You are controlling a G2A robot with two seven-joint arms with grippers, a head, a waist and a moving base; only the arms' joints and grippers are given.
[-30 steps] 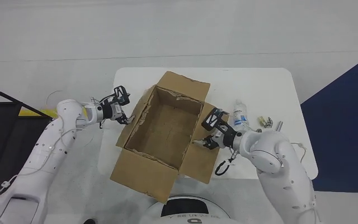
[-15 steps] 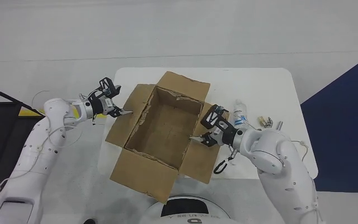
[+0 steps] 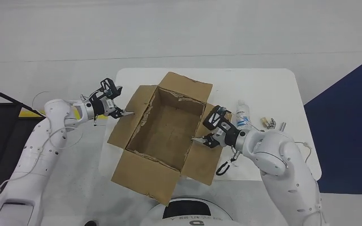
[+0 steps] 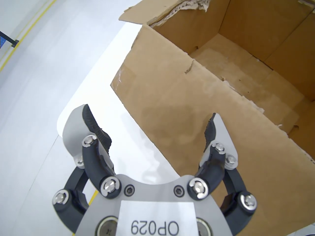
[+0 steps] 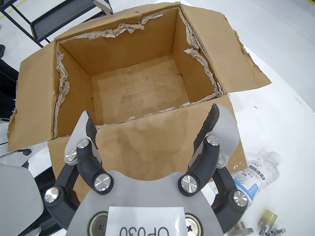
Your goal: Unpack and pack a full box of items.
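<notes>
The box [image 5: 137, 84] lies empty — left claw [image 4: 150, 117] and right claw [image 5: 152, 115] are held open, empty, beside it; the bottle [image 5: 254, 173] is probably to be repacked next.

White, rounded arms [image 3: 48, 135] carry black cables [image 3: 225, 167]; left claw [image 4: 149, 110] and right claw [image 5: 151, 109] show silver plates [image 4: 150, 192], black ribbed pads [image 4: 98, 131], round screws [image 4: 110, 186], white labels [image 4: 155, 222].

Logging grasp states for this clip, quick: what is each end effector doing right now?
Left end effector: open, holding nothing, near a flap of the box.
Right end effector: open, holding nothing, at the opposite flap.
</notes>
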